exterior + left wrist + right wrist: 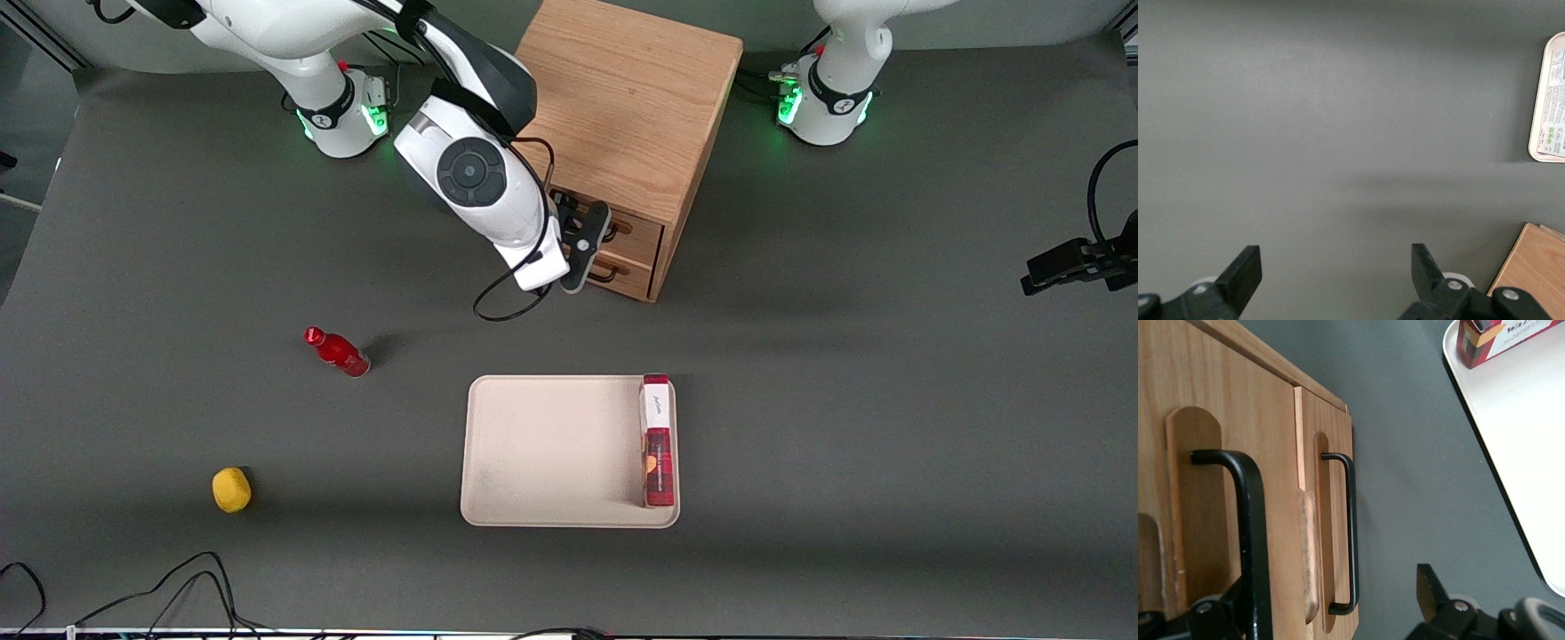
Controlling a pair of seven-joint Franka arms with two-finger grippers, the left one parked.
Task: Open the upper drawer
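upper drawer (637, 233): top of the oak cabinet (622, 107), front closed | gripper (1331, 613): at its front, jaws open astride the black handle (1248, 520) | you: clamp the bar mid-span; rigid, likely slick wire; expect a light slide.

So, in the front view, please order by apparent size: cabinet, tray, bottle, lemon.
1. Cabinet, though the gripper at the upper drawer covers part of it; the tray looks close.
2. Tray.
3. Bottle.
4. Lemon.
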